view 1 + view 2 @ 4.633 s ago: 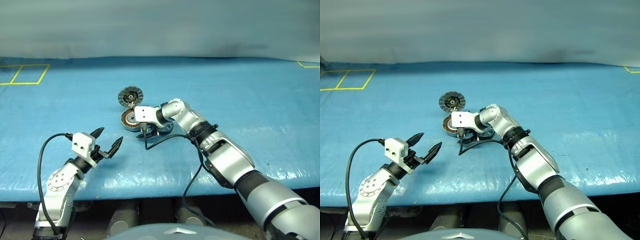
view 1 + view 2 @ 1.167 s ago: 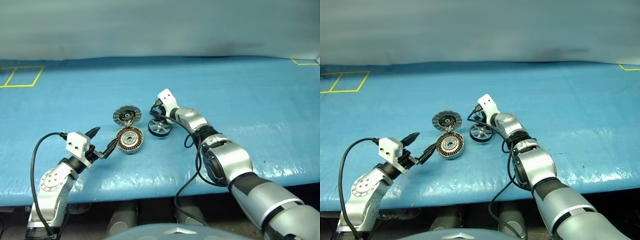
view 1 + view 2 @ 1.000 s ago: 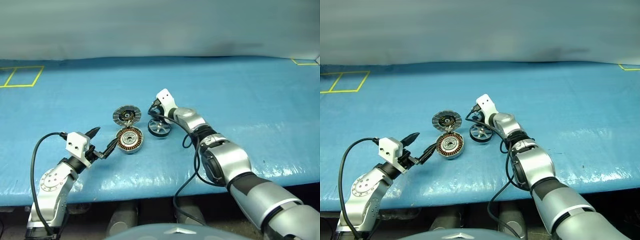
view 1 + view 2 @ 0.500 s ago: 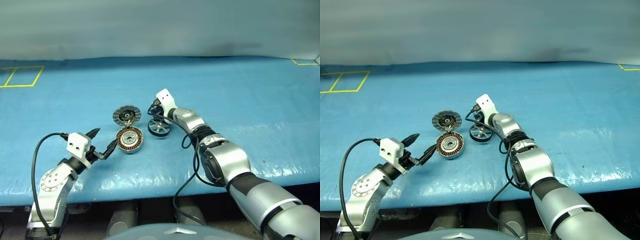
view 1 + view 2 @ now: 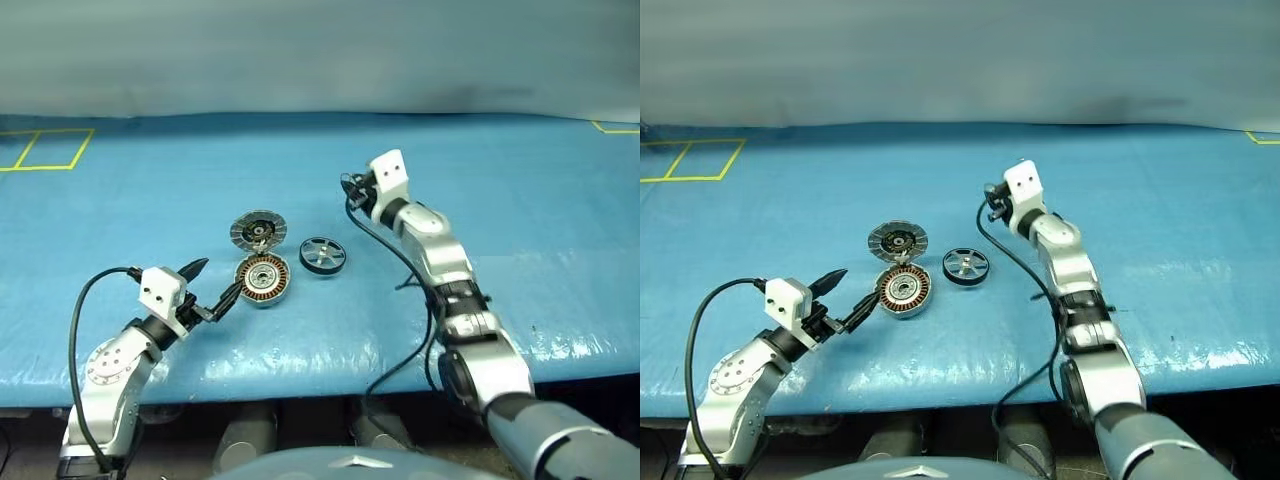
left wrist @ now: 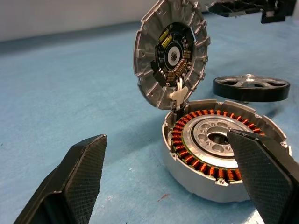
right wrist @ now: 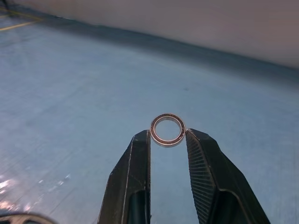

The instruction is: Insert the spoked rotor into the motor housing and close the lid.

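Lying flat on the blue mat, the spoked rotor is waiting just beside the motor housing, whose lid is standing open on its hinge, so insertion and closing are both still to do. The right gripper, raised well above the mat, is pinching a small thin ring between its tips, while the left gripper is gaping wide around the housing's near edge.

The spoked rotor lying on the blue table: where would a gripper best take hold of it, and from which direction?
Probably by the dark rim, from above, a finger on either side. The spoked rotor lies flat and low on the table, beside the motor housing, so a level approach finds little edge to catch.
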